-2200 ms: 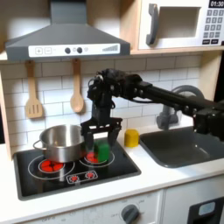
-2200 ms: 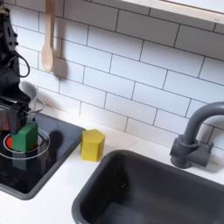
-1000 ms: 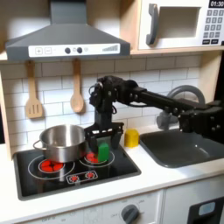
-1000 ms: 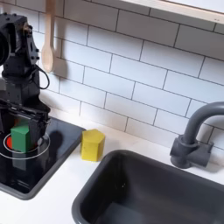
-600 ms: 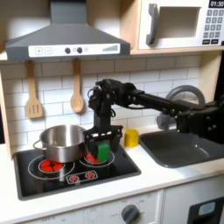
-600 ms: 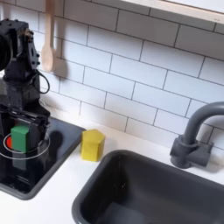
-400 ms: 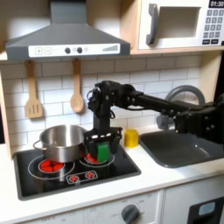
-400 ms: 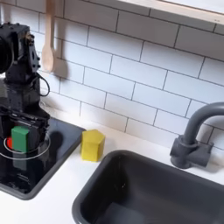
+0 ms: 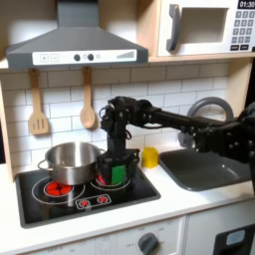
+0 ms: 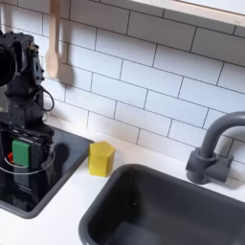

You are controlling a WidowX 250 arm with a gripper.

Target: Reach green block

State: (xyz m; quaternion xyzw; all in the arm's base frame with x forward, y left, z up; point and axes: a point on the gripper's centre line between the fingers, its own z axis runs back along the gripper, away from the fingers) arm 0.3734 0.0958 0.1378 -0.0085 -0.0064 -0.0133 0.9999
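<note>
The green block (image 9: 118,173) stands on the right red burner of the black stovetop (image 9: 60,202), to the right of the steel pot in the first exterior view. My gripper (image 9: 117,171) points straight down over it. The dark fingers (image 9: 105,170) reach low on either side of the block with small gaps showing, so the gripper is open around it. In the second exterior view the green block (image 10: 20,151) sits between the fingers of the gripper (image 10: 22,153) at the second exterior view's left edge.
A steel pot (image 9: 68,161) stands on the left burner close beside the gripper. A yellow block (image 9: 149,156) (image 10: 100,158) sits on the counter between the stove and the sink (image 10: 172,211). A faucet (image 10: 215,144) rises behind the sink. Wooden utensils (image 9: 87,100) hang on the tiled wall.
The gripper has come down from above the green block until its fingers straddle it. The block, pot and yellow block have stayed put.
</note>
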